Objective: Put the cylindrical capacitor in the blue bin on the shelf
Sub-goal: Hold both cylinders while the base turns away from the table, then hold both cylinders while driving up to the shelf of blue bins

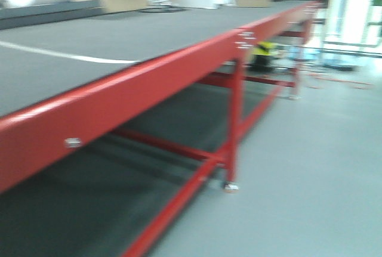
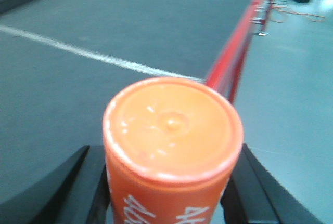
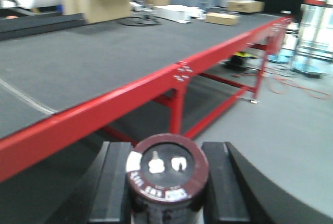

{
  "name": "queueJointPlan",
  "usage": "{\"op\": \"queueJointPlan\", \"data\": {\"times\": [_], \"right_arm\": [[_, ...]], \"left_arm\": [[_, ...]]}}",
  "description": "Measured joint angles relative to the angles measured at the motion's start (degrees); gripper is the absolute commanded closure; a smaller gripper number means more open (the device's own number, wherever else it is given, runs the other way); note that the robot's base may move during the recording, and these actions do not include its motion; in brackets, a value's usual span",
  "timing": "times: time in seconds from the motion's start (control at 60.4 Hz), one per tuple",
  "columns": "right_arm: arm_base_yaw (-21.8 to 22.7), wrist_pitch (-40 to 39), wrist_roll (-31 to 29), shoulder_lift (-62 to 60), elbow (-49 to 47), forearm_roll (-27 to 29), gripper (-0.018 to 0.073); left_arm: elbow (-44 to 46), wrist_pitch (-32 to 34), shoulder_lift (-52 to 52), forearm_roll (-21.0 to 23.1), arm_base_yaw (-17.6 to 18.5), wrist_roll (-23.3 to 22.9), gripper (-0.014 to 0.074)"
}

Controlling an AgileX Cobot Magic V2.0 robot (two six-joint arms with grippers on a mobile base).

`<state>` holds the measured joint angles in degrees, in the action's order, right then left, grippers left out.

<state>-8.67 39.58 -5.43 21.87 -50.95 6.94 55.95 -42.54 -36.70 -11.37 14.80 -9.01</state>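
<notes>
A long red-framed table [image 1: 149, 84] with a dark grey top runs away from the robot across a pale grey floor [image 1: 322, 167], and a thin white line [image 1: 59, 54] crosses the top near the close end. At the table's far end stand an open cardboard box [image 3: 96, 0] and some flat cartons [image 3: 222, 18]. Below the far edge sits something yellow and black [image 1: 262, 48], too blurred to name. Beyond the far right corner rises a pale, shiny frame [image 3: 312, 31], also too blurred to make out. The front view is smeared throughout. In the right wrist view the right gripper [image 3: 167, 190] has its 2 black fingers [image 3: 112, 182] pressed against the sides of the capacitor [image 3: 167, 169]. It is a dark maroon cylinder held upright, its flat top showing 2 small pale terminals and a ring of white markings. The capacitor rests on nothing but the gripper, and it shows against the table's red front rail and the floor beside it. In the left wrist view the left gripper [image 2: 171, 193] clamps an orange cylinder [image 2: 173, 130] between its black fingers [image 2: 88, 182]. This one is upright too, with a smooth top, a small dimple at the centre and white lettering down its side. Behind it lie the dark top and the red rail along the table's right edge.
</notes>
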Motion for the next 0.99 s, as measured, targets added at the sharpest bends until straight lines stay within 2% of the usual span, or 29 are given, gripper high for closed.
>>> {"op": "queueJointPlan", "data": {"times": [0.993], "right_arm": [[0.0, 0.0, 0.0, 0.0, -0.1, 0.0, 0.0721]], "left_arm": [[0.0, 0.0, 0.0, 0.0, 0.0, 0.0, 0.0707]]}}
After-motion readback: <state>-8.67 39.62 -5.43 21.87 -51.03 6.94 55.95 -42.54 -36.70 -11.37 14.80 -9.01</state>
